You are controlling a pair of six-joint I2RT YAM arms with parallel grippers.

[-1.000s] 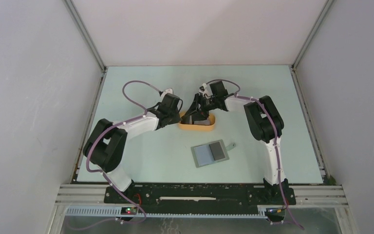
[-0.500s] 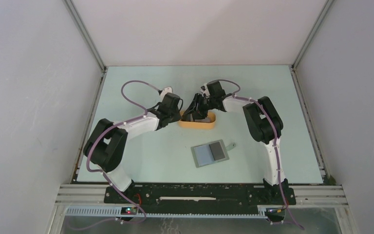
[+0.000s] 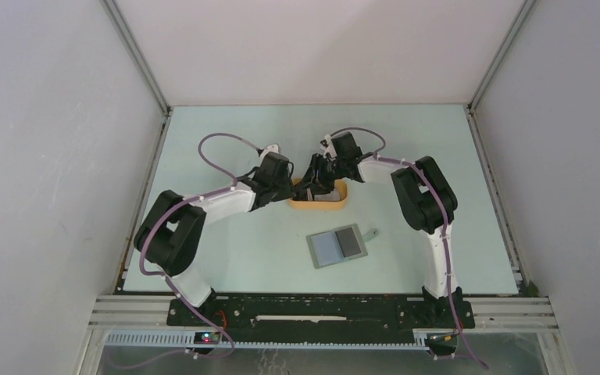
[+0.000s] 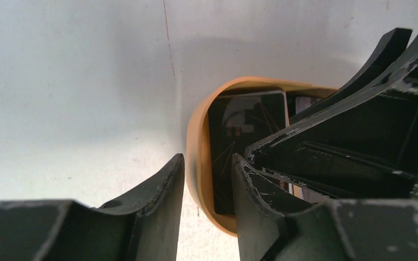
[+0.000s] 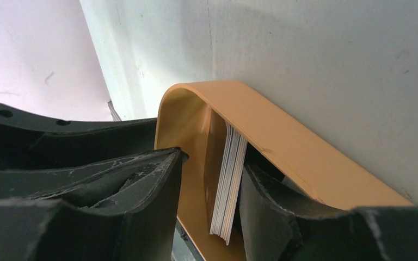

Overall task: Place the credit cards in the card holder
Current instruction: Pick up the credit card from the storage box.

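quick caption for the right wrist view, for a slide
Right gripper open around a stack of thin plastic cards standing on edge in the orange oval tray.

No legible text, label, brand or number anywhere

The table (image 3: 226,258) is seen from above, behind the arm bases (image 3: 191,293). The orange tray (image 3: 318,206), shared by all views, is seen closely from left and right.

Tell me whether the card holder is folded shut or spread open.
Spread open. In the top view the card holder lies flat, a lighter and a darker panel side by side, its snap tab sticking out.
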